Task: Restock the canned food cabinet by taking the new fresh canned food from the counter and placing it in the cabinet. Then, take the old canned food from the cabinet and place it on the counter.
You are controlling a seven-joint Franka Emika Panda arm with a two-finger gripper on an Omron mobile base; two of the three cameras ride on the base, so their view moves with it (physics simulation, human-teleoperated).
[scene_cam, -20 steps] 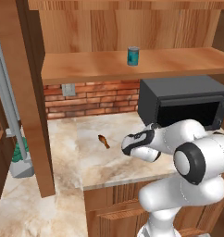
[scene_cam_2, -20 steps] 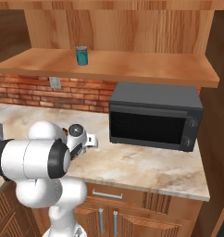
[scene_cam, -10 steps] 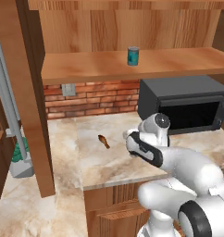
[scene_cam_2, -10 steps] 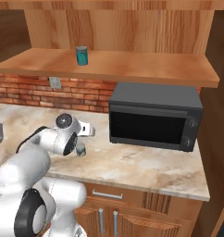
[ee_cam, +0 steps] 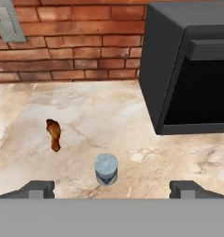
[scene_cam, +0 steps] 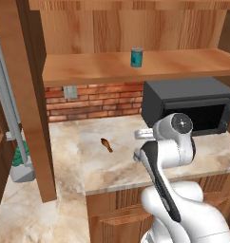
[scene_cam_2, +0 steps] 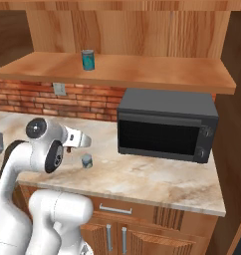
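Hand view, looking down along the gripper (ee_cam: pixel 113 189). Its jaws are spread wide and hold nothing. The old can (ee_cam: pixel 106 169) stands upright on the counter (ee_cam: pixel 109 111), below and between the two tips and touching neither. The new can (scene_cam: pixel 136 57) stands upright on the cabinet (scene_cam: pixel 88 70) shelf, well apart from the arm. Both cans appear to sit where the task wants them, so the step in hand is judged to be the release and retreat.

To do it well, keep the jaws fully spread and lift straight back along the gripper's own axis, so that neither tip clips the can and tips it. Avoid swinging sideways before the tips clear the lid. The microwave (ee_cam: pixel 192 69) is near on one side and a brown scrap (ee_cam: pixel 53 133) lies on the other.
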